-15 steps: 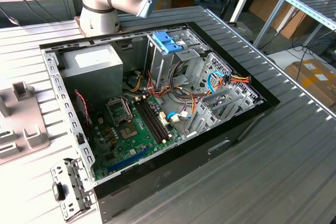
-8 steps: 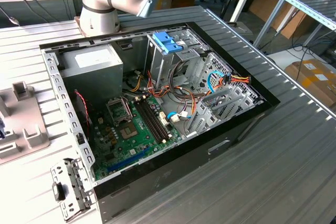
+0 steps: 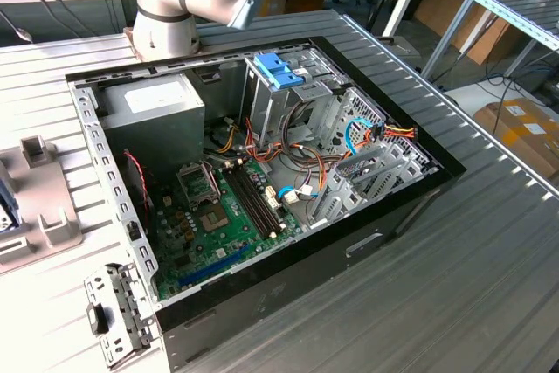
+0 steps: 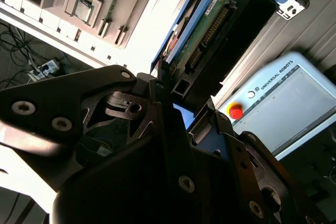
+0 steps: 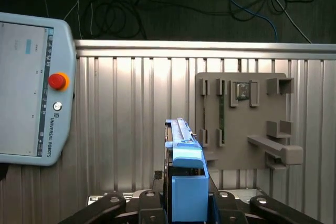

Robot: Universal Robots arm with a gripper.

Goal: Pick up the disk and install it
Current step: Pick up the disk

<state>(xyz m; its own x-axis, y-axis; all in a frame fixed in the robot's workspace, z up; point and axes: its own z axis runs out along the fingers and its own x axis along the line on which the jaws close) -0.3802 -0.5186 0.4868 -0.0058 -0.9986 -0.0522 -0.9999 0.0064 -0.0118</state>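
The disk (image 5: 186, 174), a grey drive in light-blue rails with a blue end tab, stands edge-on between the dark fingers of my gripper (image 5: 186, 205), which is shut on it. In the second wrist view the disk (image 4: 212, 24) juts out past the gripper (image 4: 181, 106), its circuit-board side and connector pins showing. It is held in the air above the ribbed metal table (image 5: 131, 108). The open computer case (image 3: 262, 172) lies on the table in the exterior view, with a metal drive cage (image 3: 279, 93) near its back.
A grey fixture plate (image 5: 244, 119) with slots lies on the table below the disk, and a teach pendant (image 5: 29, 87) lies beside it. The arm's base (image 3: 166, 15) stands behind the case. A blue latch piece (image 3: 278, 67) tops the cage. Cables cover the floor (image 5: 157, 3).
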